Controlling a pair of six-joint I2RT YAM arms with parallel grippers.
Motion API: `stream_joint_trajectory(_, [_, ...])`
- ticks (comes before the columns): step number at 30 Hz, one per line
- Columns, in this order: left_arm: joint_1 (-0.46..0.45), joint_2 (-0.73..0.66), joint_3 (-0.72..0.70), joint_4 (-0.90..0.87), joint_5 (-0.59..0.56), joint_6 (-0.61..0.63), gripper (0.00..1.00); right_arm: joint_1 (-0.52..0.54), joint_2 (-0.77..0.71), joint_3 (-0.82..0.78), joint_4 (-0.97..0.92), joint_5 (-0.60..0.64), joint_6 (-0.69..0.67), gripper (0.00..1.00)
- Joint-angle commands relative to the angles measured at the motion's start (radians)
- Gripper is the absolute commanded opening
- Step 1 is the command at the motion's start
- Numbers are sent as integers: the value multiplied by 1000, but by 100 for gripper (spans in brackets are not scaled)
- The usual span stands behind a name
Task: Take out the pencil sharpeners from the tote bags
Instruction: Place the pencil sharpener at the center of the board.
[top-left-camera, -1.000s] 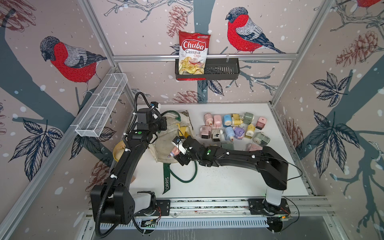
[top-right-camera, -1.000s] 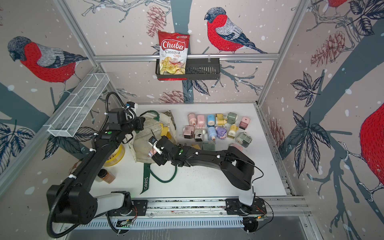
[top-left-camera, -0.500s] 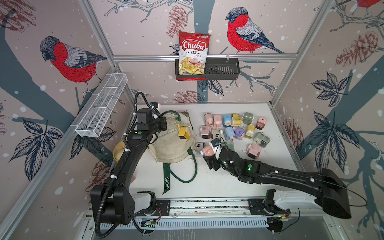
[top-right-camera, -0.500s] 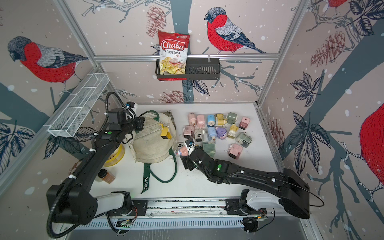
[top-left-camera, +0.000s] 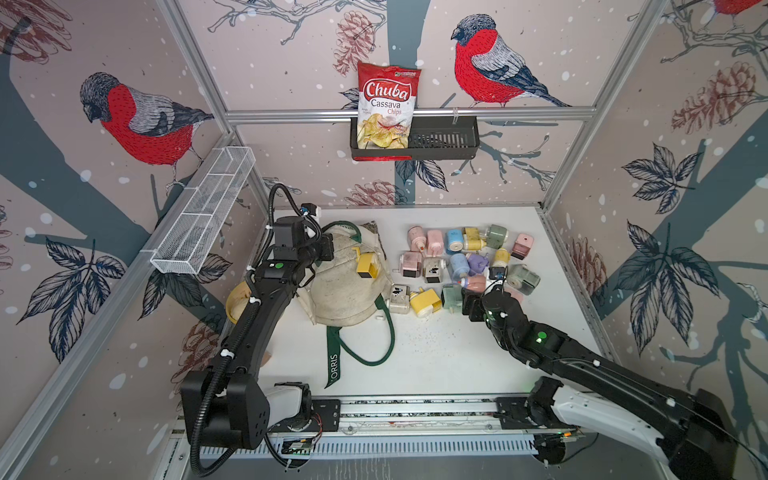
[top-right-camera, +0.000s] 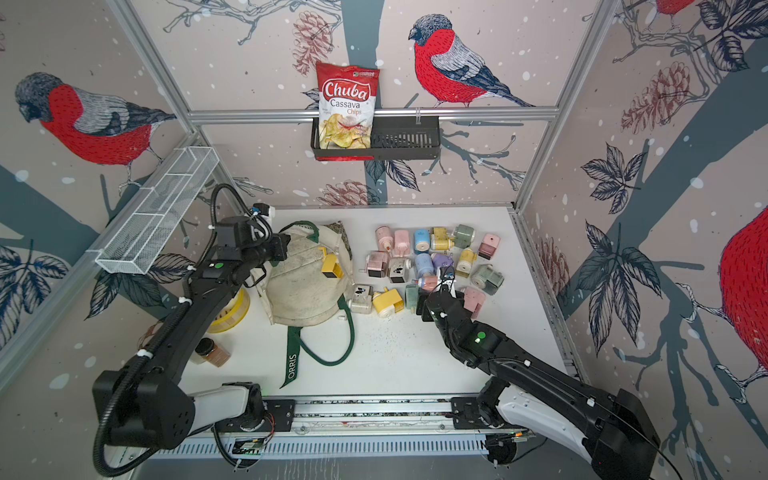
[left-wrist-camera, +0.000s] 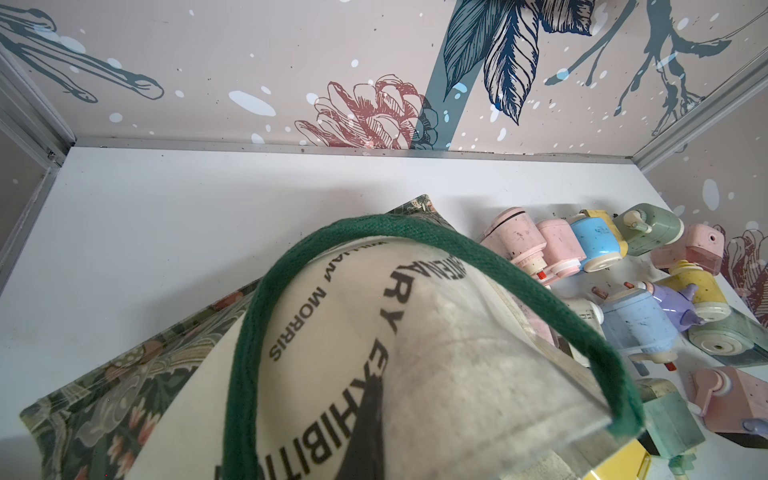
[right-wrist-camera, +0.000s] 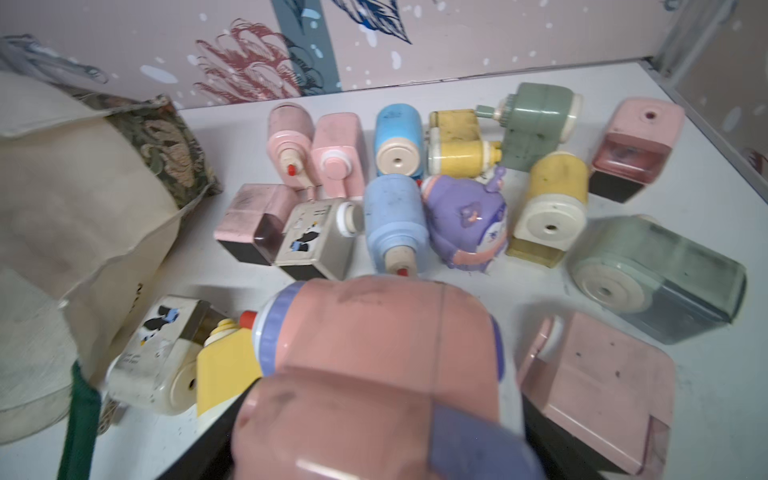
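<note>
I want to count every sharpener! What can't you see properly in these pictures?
Inside the tote bag: in both top views, its own canvas covers it, so what's left inside can't be counted.
Jaws of the left gripper: left wrist view, bag cloth drapes over them.
Jaws of the right gripper: right wrist view, the blurry pink sharpener they hold fills the front.
Yellow bowl: in a top view, mostly behind the left arm.

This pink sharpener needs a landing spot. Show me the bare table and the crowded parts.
Free: the near table, bordered by the tote bag, its green handle and the right arm; also the back strip between the sharpener pile and the back wall. Crowded: from the tote bag across toward the right wall, where the pink sharpener is held.
</note>
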Motion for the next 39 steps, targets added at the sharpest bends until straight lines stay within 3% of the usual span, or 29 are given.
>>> stream_joint_trajectory(1, [1, -4, 7, 32, 4, -6, 0, -50, -9, -24, 10, 9, 58, 57])
stream_joint_trajectory(11, [0, -3, 7, 31, 1, -4, 0, -199, 66, -76, 103, -105, 38, 57])
stream_joint_trajectory(39, [0, 5, 8, 31, 1, -4, 0, -229, 433, -27, 201, -184, 29, 59])
